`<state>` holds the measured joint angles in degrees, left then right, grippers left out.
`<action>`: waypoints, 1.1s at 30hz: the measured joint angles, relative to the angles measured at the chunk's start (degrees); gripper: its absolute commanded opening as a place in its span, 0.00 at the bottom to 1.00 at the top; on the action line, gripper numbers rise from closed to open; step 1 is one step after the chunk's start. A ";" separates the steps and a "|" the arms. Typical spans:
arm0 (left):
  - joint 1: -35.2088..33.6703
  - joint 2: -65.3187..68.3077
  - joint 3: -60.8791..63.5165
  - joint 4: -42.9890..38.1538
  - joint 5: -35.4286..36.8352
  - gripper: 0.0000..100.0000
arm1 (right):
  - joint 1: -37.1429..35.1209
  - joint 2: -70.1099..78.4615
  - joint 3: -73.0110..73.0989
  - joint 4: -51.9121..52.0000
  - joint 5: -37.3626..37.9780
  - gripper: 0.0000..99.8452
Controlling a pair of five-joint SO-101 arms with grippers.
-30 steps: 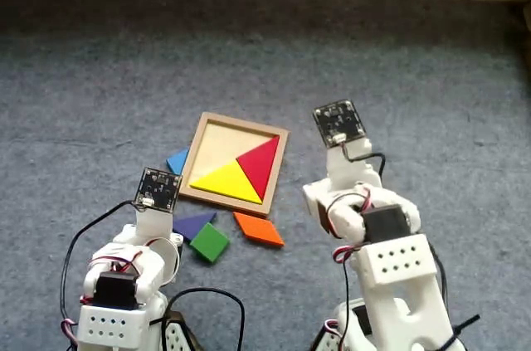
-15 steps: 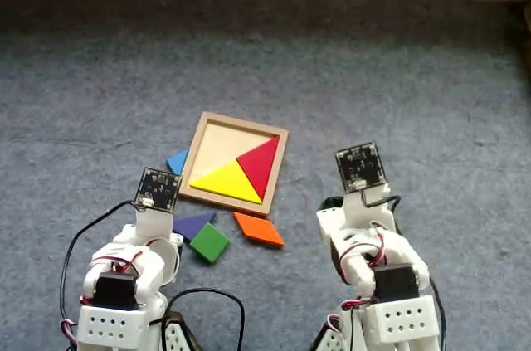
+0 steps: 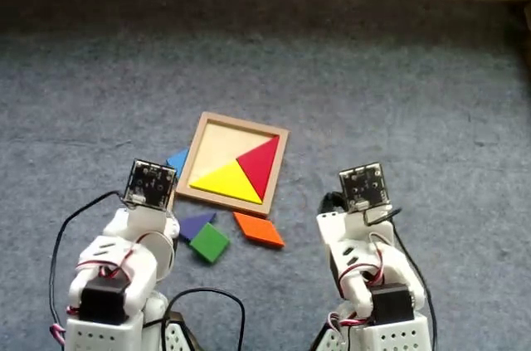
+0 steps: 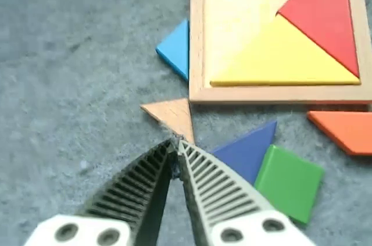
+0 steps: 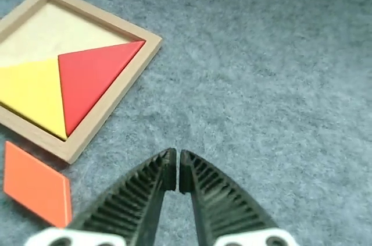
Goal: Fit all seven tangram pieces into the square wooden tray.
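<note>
As right gripper [image 5: 178, 167] has pulled back from tray [image 3: 246, 123] | left gripper [image 4: 175, 146] shifted | both pinched together

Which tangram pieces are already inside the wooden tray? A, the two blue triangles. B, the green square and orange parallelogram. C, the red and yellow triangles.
C: the red triangle and yellow triangle lie inside the wooden tray; the green square and orange parallelogram sit outside it on the carpet.

No readable text, labels, numbers or signs appear anywhere.
</note>
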<state>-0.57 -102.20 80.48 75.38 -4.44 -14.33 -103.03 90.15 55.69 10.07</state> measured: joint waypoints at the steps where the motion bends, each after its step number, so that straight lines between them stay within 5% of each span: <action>1: -0.88 0.00 -2.55 0.00 -3.34 0.01 | 0.00 -0.79 0.35 0.00 0.00 0.03; 7: -4.92 0.00 -11.34 0.00 -21.71 0.01 | 1.85 -1.23 0.70 -0.53 0.00 0.03; 17: -10.20 5.19 -15.56 0.09 -23.12 0.07 | 2.46 -1.23 3.16 -2.81 0.00 0.03; 22: -10.29 21.98 -23.82 0.09 -23.12 0.09 | 2.46 -1.23 5.01 -5.19 0.00 0.03; 28: -10.37 45.89 -31.82 0.09 -23.12 0.24 | 2.37 -1.23 5.01 -5.63 0.00 0.03; 33: -10.37 62.59 -34.90 -2.99 -23.12 0.24 | 2.37 -1.23 5.01 -5.63 0.00 0.03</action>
<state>-10.95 -39.60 45.58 72.40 -27.56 -11.96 -104.26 95.16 50.07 10.07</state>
